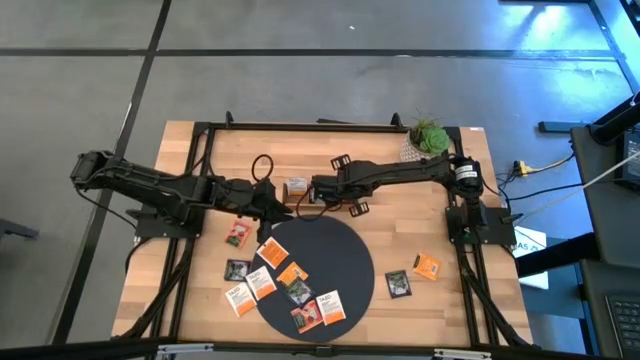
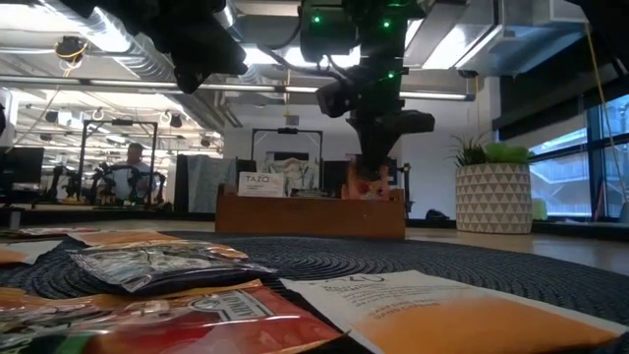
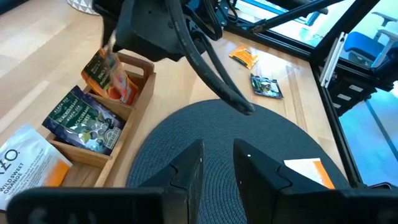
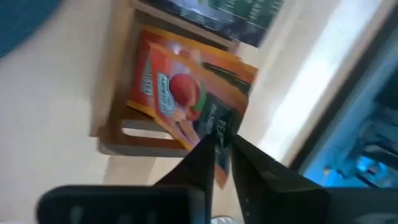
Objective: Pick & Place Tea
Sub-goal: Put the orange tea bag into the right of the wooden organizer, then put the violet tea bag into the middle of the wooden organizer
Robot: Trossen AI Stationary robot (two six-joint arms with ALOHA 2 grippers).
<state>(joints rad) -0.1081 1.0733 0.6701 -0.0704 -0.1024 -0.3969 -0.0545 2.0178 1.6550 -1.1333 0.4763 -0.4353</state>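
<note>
Wooden tray (image 3: 142, 68), 3 compartments

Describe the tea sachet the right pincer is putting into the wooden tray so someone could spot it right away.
Find the wooden tray just beyond the dark round mat. In its end compartment, under the right pincer, an orange-red sachet showing a red fruit stands tilted. Unlike the dark blue-green sachets in the middle compartment, it is bright orange.

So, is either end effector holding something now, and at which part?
The right end effector pinches an orange-red tea sachet by its edge, over the wooden tray. The left end effector holds nothing.
</note>
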